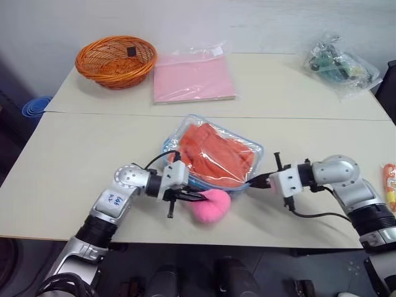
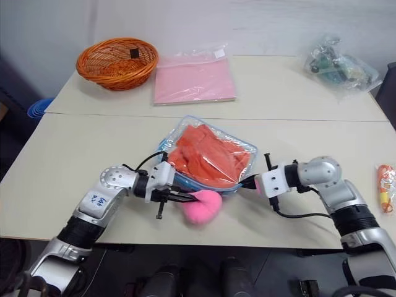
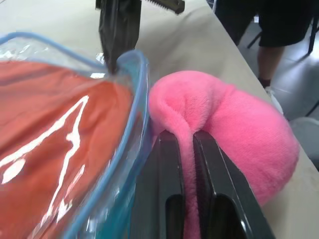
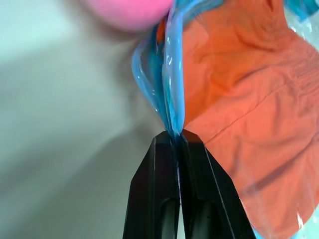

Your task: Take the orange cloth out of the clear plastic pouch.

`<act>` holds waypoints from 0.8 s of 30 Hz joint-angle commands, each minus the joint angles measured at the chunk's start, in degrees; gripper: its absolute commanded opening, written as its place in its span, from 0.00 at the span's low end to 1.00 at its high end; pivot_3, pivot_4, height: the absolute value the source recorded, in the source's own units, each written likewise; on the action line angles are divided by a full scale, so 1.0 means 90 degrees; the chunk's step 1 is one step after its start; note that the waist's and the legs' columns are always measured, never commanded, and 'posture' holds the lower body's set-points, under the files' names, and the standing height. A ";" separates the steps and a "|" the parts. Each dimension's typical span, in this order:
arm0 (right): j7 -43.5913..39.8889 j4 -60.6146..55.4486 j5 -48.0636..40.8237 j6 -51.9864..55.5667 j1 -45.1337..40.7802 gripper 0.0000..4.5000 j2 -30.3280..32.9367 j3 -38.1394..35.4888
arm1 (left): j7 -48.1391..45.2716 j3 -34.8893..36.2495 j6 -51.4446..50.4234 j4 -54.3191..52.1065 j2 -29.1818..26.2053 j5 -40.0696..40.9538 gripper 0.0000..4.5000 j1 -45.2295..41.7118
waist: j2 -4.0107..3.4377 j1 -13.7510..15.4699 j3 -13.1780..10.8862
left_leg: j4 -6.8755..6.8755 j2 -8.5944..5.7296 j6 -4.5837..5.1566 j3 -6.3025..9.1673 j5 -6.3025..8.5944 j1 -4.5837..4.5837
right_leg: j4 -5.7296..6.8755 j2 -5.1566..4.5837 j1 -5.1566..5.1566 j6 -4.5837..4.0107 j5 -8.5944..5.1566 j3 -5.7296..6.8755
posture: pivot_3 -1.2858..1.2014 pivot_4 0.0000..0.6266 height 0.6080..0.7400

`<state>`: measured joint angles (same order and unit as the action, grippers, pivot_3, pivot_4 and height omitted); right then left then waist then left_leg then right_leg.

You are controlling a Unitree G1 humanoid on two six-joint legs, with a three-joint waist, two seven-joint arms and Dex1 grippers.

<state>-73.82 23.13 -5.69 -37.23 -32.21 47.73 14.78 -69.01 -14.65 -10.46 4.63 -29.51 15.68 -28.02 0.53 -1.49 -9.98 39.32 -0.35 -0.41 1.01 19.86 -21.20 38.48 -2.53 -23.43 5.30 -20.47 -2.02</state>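
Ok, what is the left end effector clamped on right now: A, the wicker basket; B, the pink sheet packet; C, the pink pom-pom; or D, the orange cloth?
C: in the left wrist view the left end effector pinches a fold of the pink pom-pom between its closed fingers, beside the clear plastic pouch.

Both eye views look forward and down from the head over the table. Each wrist view looks along its own fingers at very close range. All views share the pouch and pom-pom.
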 commanded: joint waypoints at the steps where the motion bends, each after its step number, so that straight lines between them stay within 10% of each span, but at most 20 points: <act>1: -0.0272 0.0082 -0.0322 -0.0369 0.0111 0.00 0.0170 -0.0265 | -0.0175 0.0383 -0.0029 0.0285 -0.0207 0.0183 0.00 -0.0169 | 0.0000 -0.0002 0.0000 | 0.0000 0.0000 0.0000 0.0001 0.0000 -0.0001 | 0.0000 0.0000 -0.0001 0.0000 0.0000 0.0001 | 0.52 0.24 1.00; 24: -0.1477 -0.0292 -0.1659 -0.1356 0.1400 0.00 0.1072 -0.0562 | 0.0085 0.1566 -0.0040 0.4609 -0.0772 -0.0072 0.00 -0.2285 | 0.0003 0.0016 -0.0002 | 0.0007 0.0001 0.0001 0.0003 0.0001 -0.0004 | 0.0003 -0.0001 -0.0001 0.0000 0.0000 0.0009 | 0.52 0.24 1.00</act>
<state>-84.48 21.43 -18.97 -48.65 -20.59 55.46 11.36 -70.54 -2.27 -13.40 42.53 -35.94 16.73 -46.86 0.55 -1.35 -10.00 39.38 -0.34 -0.40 1.03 19.86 -21.23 38.50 -2.54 -23.44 5.31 -20.47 -1.95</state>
